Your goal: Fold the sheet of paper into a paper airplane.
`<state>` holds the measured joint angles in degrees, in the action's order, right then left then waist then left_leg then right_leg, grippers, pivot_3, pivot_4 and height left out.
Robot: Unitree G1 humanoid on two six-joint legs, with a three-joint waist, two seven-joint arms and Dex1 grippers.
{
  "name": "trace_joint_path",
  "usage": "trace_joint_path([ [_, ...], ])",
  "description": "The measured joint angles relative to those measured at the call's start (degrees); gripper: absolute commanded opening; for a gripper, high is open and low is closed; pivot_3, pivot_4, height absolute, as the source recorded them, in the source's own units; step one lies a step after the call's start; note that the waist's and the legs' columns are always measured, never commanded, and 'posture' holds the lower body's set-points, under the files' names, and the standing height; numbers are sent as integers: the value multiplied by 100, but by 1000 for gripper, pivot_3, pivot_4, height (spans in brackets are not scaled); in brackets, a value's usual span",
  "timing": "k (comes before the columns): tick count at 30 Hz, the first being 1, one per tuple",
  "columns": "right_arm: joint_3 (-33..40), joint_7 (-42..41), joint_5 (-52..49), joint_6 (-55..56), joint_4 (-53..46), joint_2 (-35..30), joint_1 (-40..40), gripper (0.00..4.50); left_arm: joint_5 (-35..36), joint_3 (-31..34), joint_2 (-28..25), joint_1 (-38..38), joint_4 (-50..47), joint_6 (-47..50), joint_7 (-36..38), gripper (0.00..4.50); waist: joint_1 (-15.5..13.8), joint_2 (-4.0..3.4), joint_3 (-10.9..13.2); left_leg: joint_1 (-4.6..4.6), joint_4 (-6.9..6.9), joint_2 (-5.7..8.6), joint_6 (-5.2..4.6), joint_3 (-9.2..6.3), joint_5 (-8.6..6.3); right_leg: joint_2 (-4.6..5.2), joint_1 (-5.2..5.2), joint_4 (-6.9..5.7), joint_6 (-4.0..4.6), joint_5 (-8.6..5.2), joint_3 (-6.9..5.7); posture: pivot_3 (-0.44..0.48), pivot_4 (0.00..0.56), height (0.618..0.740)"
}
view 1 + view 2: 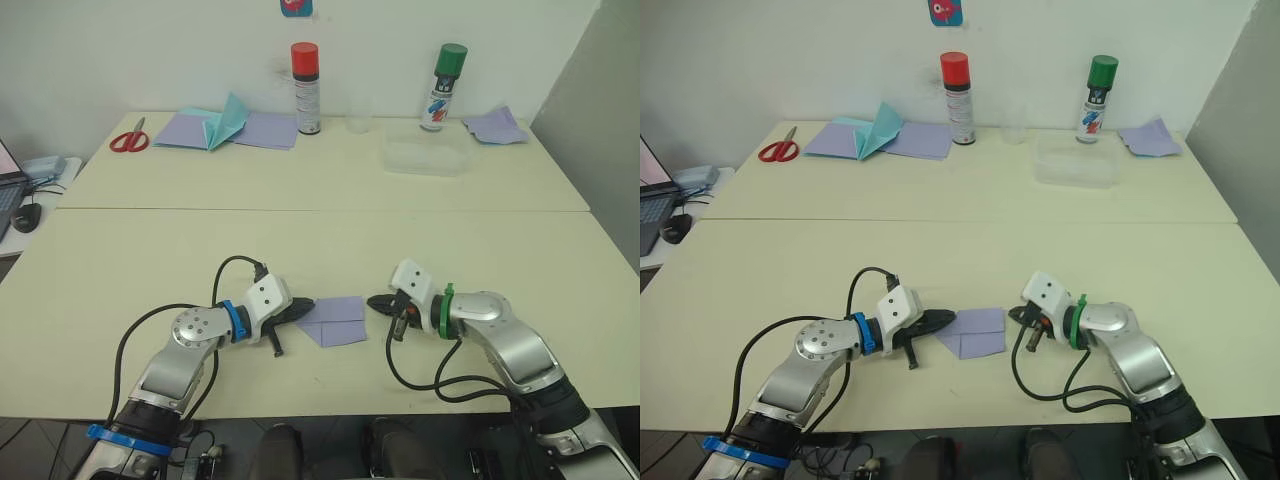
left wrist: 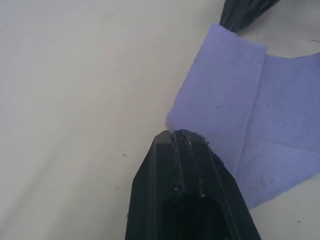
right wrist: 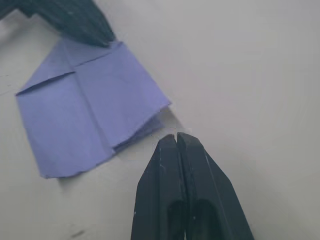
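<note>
The sheet of paper lies folded near the table's front edge as a small lavender shape with layered creases and a point toward me. My left gripper is shut, and its tip rests against the paper's left edge. My right gripper is shut too, its tip just off the paper's right edge with a thin gap between them. In the right wrist view the paper shows stacked folded layers, with the left gripper's dark fingers at its far corner.
Along the back stand a red-capped spray can, a green-capped spray can, a clear cup and a clear plastic container. Scissors, a teal paper plane on lavender sheets and a rumpled scrap lie there too.
</note>
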<state>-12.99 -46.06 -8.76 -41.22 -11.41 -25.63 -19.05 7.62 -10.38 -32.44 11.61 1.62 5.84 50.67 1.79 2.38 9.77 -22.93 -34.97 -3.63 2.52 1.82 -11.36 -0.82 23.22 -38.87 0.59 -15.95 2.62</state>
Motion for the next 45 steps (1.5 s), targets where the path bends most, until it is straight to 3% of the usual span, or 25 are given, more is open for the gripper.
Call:
trace_joint_path([
  [1, 217, 64, -232, -478, -8, 151, -7, 0, -1, -6, 0, -1, 0, 0, 2, 44, 1, 0, 0, 0, 0, -2, 0, -1, 0, 0, 0, -1, 0, 0, 1, 0, 150, 740],
  [4, 537, 199, -785, -1503, -62, 391, -100, 583, -3, -22, 0, 2, 1, 0, -1, 0, 3, -2, 0, -1, 0, -3, 0, -4, 0, 0, 0, -2, 0, 0, 3, 0, 150, 740],
  [10, 1313, 491, -1811, -3356, -250, 809, -484, 2605, -6, -35, 0, 21, 1, 0, -2, 0, -1, -3, -2, -2, 0, -3, 0, -8, 0, 1, -2, -1, 1, 0, 4, 0, 150, 740],
  [17, 1798, 1170, -2160, -4568, -149, 1349, -625, 2605, -7, -43, 1, 12, -19, 1, -12, 0, 7, -5, -2, -5, 0, -3, -1, -7, 0, 1, 1, -1, -1, 0, 3, 0, 150, 740],
  [35, 2484, 2012, -2188, -5081, 356, 2231, -1011, 2605, -50, -40, 9, 6, -54, 28, -22, 0, 16, -19, -17, -2, 0, -4, -1, -9, 0, -3, 0, -1, -1, 1, 4, 0, 150, 740],
  [39, 2492, 2075, -2199, -5081, 425, 2248, -1028, 1709, -51, -41, 11, 0, -71, 34, -26, 0, 17, -21, -16, -3, 0, -4, -1, -10, 0, -3, 1, 0, -1, 0, 4, 0, 150, 740],
  [44, 2465, 2113, -2232, -5082, 502, 2254, -1026, 10, -51, -43, 15, -3, -88, 34, -28, 0, 15, -25, -14, -9, 2, -4, -1, -10, 0, -2, 4, 3, 0, 0, 4, 0, 150, 740],
  [45, 2464, 2112, -2282, -5079, 487, 2252, -1034, 10, -52, -45, 15, -2, -86, 38, -30, 0, 15, -22, -17, -8, 2, -4, -1, -10, 0, -1, 1, 5, 0, 0, 4, 0, 150, 740],
])
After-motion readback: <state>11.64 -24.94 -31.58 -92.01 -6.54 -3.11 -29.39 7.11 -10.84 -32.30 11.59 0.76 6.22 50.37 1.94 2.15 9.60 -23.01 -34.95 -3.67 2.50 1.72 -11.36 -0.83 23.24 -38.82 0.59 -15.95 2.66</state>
